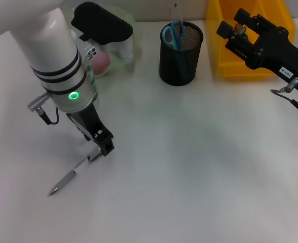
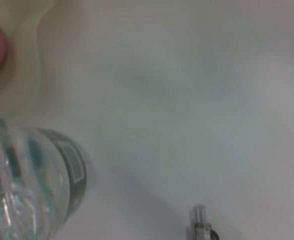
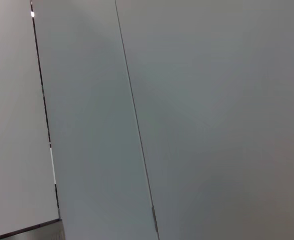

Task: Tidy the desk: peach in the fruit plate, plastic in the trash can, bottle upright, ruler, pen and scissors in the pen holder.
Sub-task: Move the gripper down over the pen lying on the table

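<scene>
A silver pen lies slanted on the white desk at the front left. My left gripper is down at the pen's upper end; the pen's end also shows in the left wrist view. A clear bottle with a dark label stands close behind the left arm, mostly hidden in the head view. A pink peach sits in the translucent fruit plate. The black mesh pen holder holds blue scissors and a clear ruler. My right gripper hangs open over the yellow trash can.
The wide white desk surface spreads across the middle and front right. The fruit plate, pen holder and yellow can line the back edge. The right wrist view shows only a grey panelled wall.
</scene>
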Robot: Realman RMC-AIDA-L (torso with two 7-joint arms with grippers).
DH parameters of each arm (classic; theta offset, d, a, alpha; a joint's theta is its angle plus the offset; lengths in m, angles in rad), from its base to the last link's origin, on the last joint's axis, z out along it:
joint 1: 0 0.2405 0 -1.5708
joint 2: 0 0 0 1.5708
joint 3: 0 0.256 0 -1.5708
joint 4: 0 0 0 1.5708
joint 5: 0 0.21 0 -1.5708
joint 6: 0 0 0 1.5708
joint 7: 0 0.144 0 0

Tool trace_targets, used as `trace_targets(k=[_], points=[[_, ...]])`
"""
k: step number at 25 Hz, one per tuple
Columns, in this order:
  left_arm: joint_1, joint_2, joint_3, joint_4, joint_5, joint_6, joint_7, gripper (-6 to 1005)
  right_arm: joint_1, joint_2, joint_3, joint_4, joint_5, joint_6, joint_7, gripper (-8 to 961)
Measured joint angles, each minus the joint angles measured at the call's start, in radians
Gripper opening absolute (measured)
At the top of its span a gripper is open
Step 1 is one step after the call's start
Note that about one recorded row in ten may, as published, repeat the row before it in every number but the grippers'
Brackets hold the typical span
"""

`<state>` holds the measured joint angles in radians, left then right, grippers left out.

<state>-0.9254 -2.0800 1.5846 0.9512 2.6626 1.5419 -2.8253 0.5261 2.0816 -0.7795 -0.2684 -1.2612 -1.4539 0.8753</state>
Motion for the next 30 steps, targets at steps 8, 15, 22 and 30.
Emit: trace_targets(k=[8,15,22,30], points=[[-0.001,0.0,0.006,-0.023,-0.002,-0.008,0.0,570,0.0,0.0,0.013,0.0,0.0,0.0,0.0,617],[0.003,0.0,0.028,-0.033,-0.005,-0.026,0.0,651,0.001,0.0,0.013,0.0,0.0,0.0,-0.001,616],[0.001,0.0,0.029,-0.052,-0.009,-0.034,-0.002,649,0.002,0.0,0.013,0.0,0.0,0.005,-0.001,616],[0.002,0.0,0.046,-0.052,-0.009,-0.037,-0.005,646,0.002,0.0,0.013,0.0,0.0,0.01,-0.001,616]])
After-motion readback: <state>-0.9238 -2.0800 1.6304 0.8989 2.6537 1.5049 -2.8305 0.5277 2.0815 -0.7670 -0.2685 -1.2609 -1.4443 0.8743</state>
